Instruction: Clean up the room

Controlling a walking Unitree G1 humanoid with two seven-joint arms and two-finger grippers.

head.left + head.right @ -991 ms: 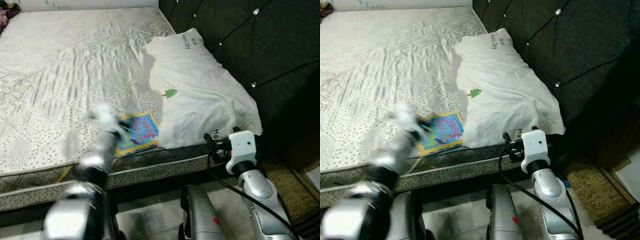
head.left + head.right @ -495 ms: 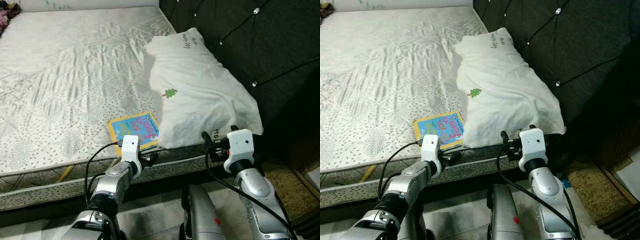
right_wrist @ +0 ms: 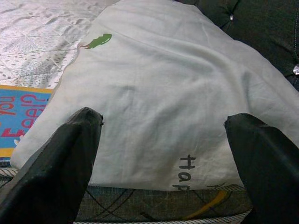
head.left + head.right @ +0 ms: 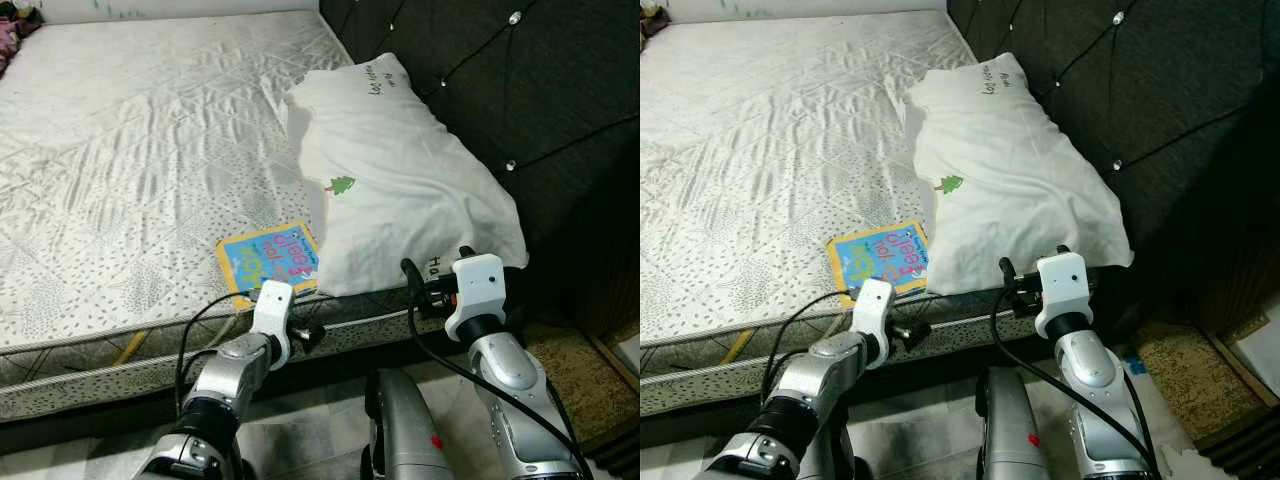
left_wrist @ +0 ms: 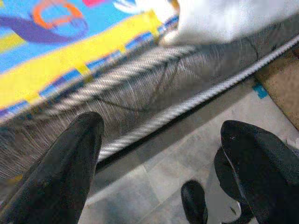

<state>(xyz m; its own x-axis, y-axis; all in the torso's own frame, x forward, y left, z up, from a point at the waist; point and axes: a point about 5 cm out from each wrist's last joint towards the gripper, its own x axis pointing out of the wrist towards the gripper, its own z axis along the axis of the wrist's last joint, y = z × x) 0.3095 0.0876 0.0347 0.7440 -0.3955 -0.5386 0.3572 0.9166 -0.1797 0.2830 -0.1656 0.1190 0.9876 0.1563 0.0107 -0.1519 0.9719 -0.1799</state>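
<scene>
While the robot stands at the near edge of the bed, both arms are raised toward the mattress and both pairs of jaws stand wide apart, holding nothing. The task's thing nearest to hand seems to be the colourful book, which lies flat on the mattress close to the near edge, its right side just beside, perhaps slightly under, the white pillow. The pillow leans against the dark tufted headboard on the right. The left gripper is low, in front of the side of the mattress and just below the near edge of the book; in its wrist view the book is above the 2 fingers and the floor is seen between them. The right gripper is aimed at the near end of the pillow, near but not touching. I judge that the step in hand is to reach for the book with the left arm. To do it well, the gripper should rise above the mattress edge first, then come forward so that 1 finger goes under the near edge of the book and the other over the cover. The book is thin and flat, so a grip at its free near edge is safer than pressing from above, and the pillow should not be dragged.
</scene>
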